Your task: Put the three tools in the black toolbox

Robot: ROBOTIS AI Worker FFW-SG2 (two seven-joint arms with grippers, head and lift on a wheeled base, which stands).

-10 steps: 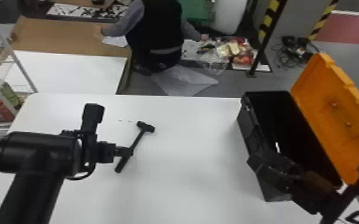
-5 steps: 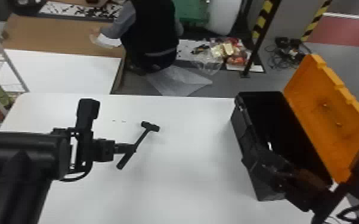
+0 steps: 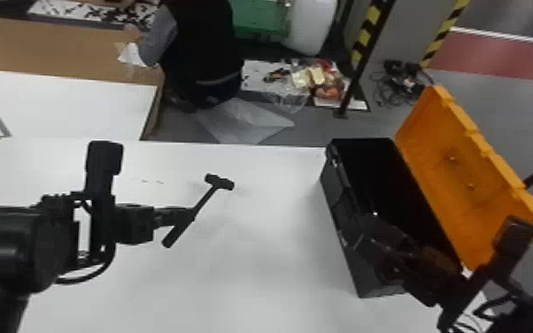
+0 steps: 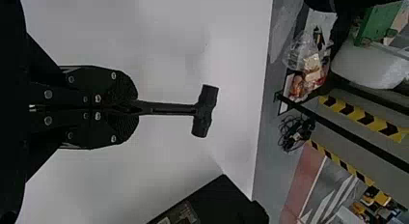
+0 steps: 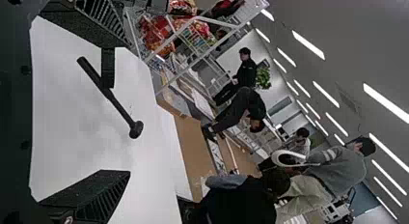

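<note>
One dark hammer [image 3: 219, 182], slim-handled with a blunt double-faced head, is gripped by the handle in the left end effector [image 3: 187, 215], above one smooth white surface [image 3: 256, 270]. One boxy black toolbox [image 3: 345, 212] stands on it, its single ridged orange lid [image 3: 469, 164] open. Two ribbed fingers [image 5: 99, 197] of the right end effector [image 3: 369, 241], by the toolbox, spread wide apart

Hammer [image 3: 223, 182], one; black toolbox [image 3: 340, 199], one; orange lid [image 3: 478, 177], one; white table [image 3: 256, 274], one; left tool [image 3: 189, 214], one; right tool [image 3: 378, 242], one; green plant [image 5: 263, 78], one.
</note>
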